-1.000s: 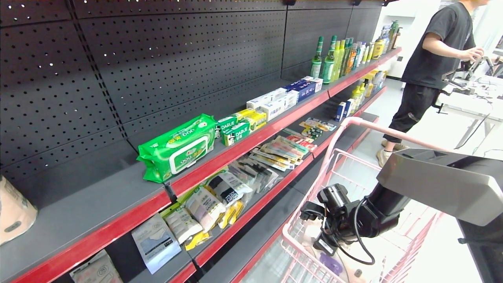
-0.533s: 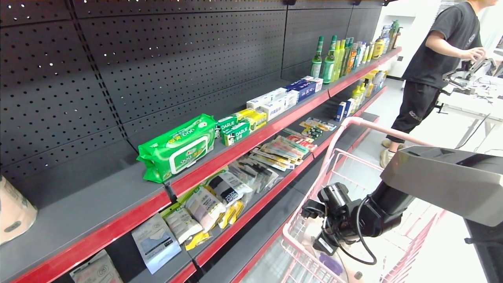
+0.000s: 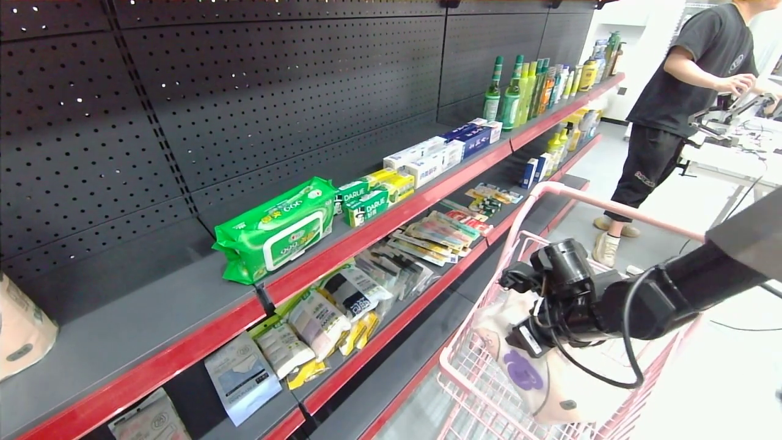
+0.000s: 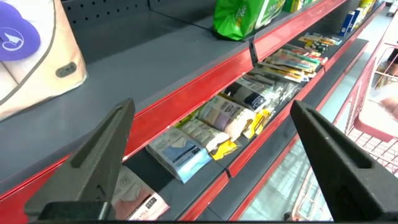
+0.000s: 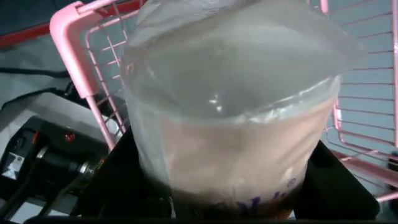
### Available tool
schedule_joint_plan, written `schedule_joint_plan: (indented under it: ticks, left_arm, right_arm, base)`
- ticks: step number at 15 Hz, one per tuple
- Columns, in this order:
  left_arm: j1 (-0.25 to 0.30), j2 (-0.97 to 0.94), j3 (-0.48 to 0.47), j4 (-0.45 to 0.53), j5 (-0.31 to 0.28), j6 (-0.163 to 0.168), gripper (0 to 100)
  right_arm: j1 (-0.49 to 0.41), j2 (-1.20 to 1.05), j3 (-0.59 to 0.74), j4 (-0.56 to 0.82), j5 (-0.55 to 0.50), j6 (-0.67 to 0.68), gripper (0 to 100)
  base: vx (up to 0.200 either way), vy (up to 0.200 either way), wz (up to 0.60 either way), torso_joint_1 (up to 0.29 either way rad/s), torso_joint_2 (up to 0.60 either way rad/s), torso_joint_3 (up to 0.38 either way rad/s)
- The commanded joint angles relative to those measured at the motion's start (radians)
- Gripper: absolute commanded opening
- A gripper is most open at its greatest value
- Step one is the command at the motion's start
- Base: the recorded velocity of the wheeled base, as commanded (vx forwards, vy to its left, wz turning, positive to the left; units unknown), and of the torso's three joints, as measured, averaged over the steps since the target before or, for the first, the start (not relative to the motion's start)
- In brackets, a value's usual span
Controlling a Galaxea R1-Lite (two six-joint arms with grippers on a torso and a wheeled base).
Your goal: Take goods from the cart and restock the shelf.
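A beige soft pack with a purple mark [image 3: 530,374] hangs inside the pink cart [image 3: 453,374], its plastic top pinched by my right gripper [image 3: 520,308]. In the right wrist view the same pack [image 5: 242,124] sits between the dark fingers [image 5: 124,180] of my right gripper [image 5: 230,199], with the cart's wire below it. My left gripper [image 4: 211,168] is open and holds nothing, in front of the red-edged shelf [image 4: 186,93]. A similar pack [image 4: 31,56] stands at the left end of the top shelf [image 3: 122,330].
A green wipes pack [image 3: 275,229], toothpaste boxes [image 3: 421,162] and bottles [image 3: 513,91] line the top shelf. Pouches [image 3: 317,318] and flat packets [image 3: 434,235] lie on the shelf below. Bare shelf board lies between the beige pack [image 3: 21,330] and the wipes.
My right arm has risen, lifting the beige pack from low inside the cart to higher within it. The left side is unchanged.
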Motion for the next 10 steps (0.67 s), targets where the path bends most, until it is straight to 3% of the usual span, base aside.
schedule_joint_plan:
  ticks: [1, 3, 6, 10]
  left_arm:
    - [0.0, 0.001, 0.0, 0.0, 0.0, -0.001, 100]
    - [0.0, 0.001, 0.0, -0.001, 0.0, -0.004, 100]
    - [0.0, 0.001, 0.0, 0.0, 0.0, -0.003, 100]
    - [0.0, 0.001, 0.0, 0.0, 0.0, -0.003, 100]
  right_arm:
    - [-0.018, -0.155, 0.061, 0.0, -0.008, -0.001, 0]
    - [-0.04, -0.324, 0.132, 0.01, -0.011, -0.002, 0]
    - [-0.055, -0.546, 0.091, 0.201, -0.009, 0.002, 0]
    - [-0.155, -0.723, 0.083, 0.274, -0.021, -0.034, 0]
  base:
    - [0.0, 0.0, 0.0, 0.0, 0.0, 0.0]
    - [0.0, 0.0, 0.0, 0.0, 0.0, 0.0]
    - [0.0, 0.0, 0.0, 0.0, 0.0, 0.0]
    - [0.0, 0.0, 0.0, 0.0, 0.0, 0.0]
